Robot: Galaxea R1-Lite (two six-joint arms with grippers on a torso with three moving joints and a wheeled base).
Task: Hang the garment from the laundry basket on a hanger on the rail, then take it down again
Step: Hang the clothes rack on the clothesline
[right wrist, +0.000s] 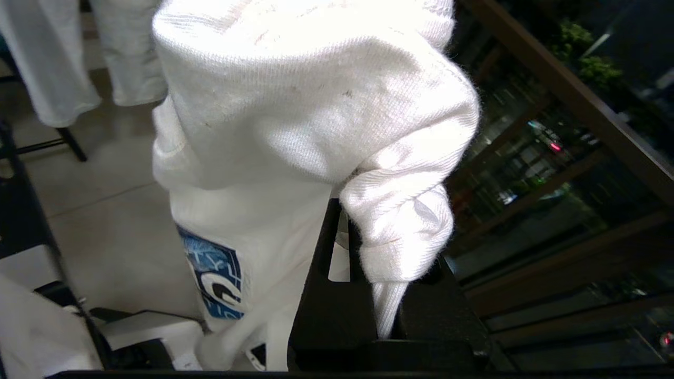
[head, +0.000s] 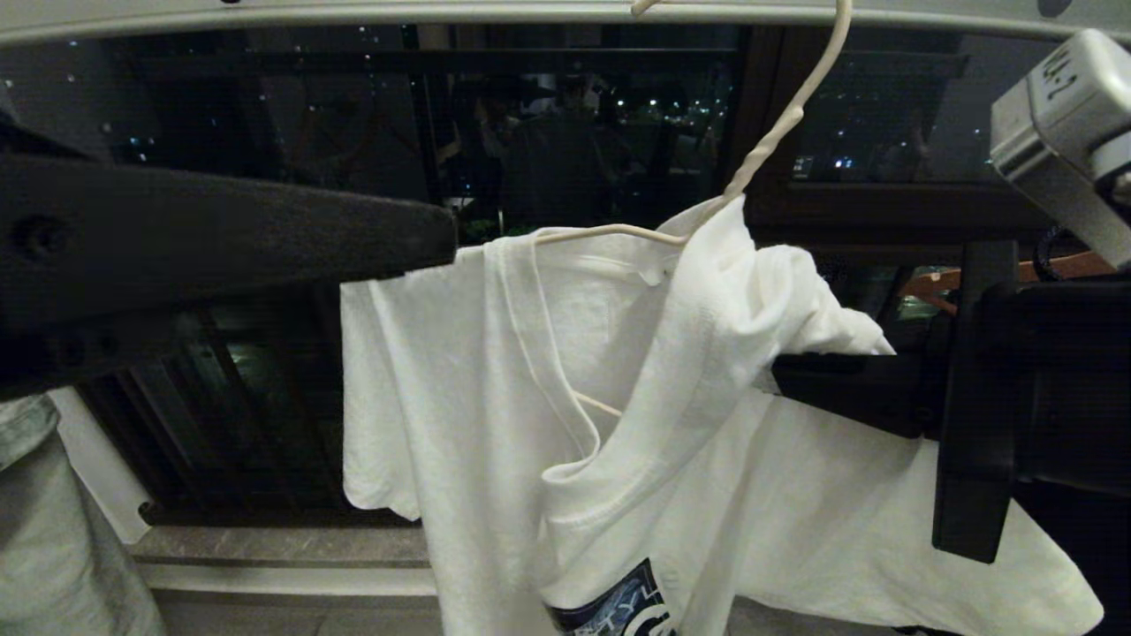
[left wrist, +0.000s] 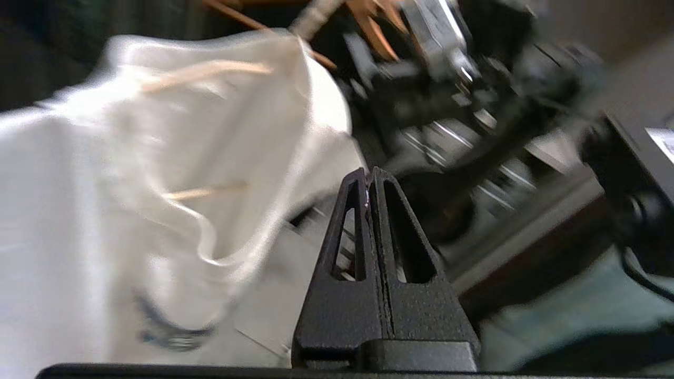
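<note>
White cotton T-shirt w/ the dark blue chest print is half on the thin off-white wire hanger, which hooks over the pale grey metal rail up top. One wire arm runs through the neck opening toward the robot's left; the other shoulder is bunched up on the robot's right side. Right gripper is clamped on that bunched fold, so it's touching the shirt, def the arm in charge. Left gripper has its fingers pressed together on nothing, sitting just beside the shirt's left edge. Judging by that, next bit prob depends on pulling the wad rightward, along the hanger's long axis. Basket isn't in view.
</note>
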